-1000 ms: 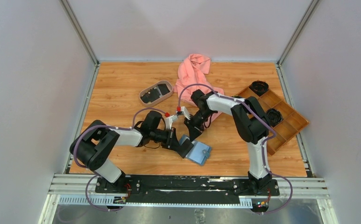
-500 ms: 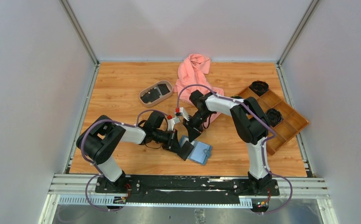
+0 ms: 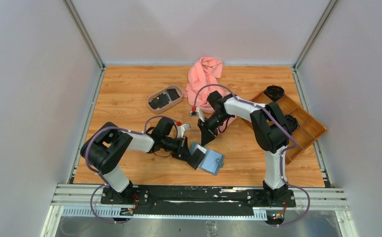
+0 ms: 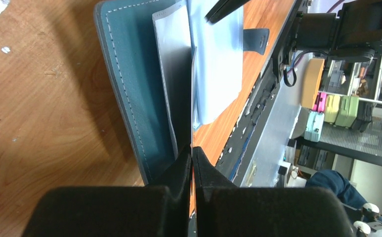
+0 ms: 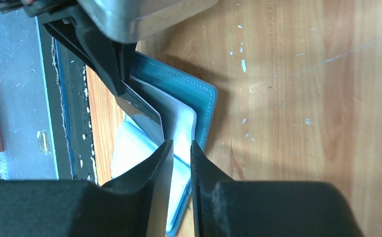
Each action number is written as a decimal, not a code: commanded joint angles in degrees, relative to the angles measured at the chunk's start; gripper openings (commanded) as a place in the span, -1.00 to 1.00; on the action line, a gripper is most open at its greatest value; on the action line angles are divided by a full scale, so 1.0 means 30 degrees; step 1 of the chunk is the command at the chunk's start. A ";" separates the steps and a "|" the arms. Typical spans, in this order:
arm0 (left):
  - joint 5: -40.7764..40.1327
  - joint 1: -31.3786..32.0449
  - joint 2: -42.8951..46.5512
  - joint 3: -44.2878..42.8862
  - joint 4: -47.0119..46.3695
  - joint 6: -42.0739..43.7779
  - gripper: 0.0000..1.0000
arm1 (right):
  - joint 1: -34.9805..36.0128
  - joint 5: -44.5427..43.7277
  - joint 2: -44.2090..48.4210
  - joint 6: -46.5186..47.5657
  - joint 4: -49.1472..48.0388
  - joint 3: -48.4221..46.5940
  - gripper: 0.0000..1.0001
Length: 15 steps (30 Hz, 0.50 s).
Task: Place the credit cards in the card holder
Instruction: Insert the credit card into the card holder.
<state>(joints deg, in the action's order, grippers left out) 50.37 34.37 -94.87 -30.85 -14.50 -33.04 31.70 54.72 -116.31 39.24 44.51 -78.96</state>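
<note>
The teal-blue card holder [image 3: 211, 161] lies open on the table near the front. Its left flap [image 4: 129, 74] is tilted up. My left gripper [image 3: 191, 154] is shut on a dark card over the holder. The dark card [image 5: 142, 106] and the light blue pockets [image 5: 129, 143] also show in the right wrist view. My right gripper [image 3: 202, 138] hovers just beyond the holder. Its jaws [image 5: 179, 143] stand a narrow gap apart, with nothing seen between them. Several black cards lie in the oval beige tray [image 3: 151, 101].
A pink cloth [image 3: 206, 79] lies at the back centre, close behind the right arm. A brown wooden compartment tray [image 3: 307, 129] with black round items stands at the right. The black base rail [image 3: 193, 195] runs along the table's front edge.
My right gripper has drawn back a little from the card holder, up and toward the far side. My left gripper has stayed shut on the dark card.
</note>
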 commanded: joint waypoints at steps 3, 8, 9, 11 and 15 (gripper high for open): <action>0.0065 0.0115 0.0167 -0.0322 0.0088 -0.0141 -1.00 | -0.0969 -0.0029 0.1808 0.0561 0.0228 0.0649 -0.51; 0.0423 0.0097 0.0338 -0.0598 0.0051 -0.0373 -1.00 | -0.1590 -0.0468 0.4417 0.4316 0.0487 0.2279 -0.50; 0.0582 0.0114 0.0331 -0.0671 0.0058 -0.0423 -1.00 | -0.1576 -0.0571 0.5234 0.5800 0.0566 0.2993 -0.50; 0.0792 0.0108 0.0236 -0.0804 0.0044 -0.0489 -1.00 | -0.1589 -0.0538 0.6929 0.9897 0.0626 0.4725 -0.50; 0.1093 0.0093 -0.0372 -0.1124 0.0054 -0.0558 -1.00 | -0.1552 -0.0205 0.9999 1.8057 0.0457 0.8688 -0.46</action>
<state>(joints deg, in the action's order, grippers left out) 51.46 34.37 -94.89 -32.62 -14.46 -34.20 27.29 53.47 -91.77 67.07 44.34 -60.80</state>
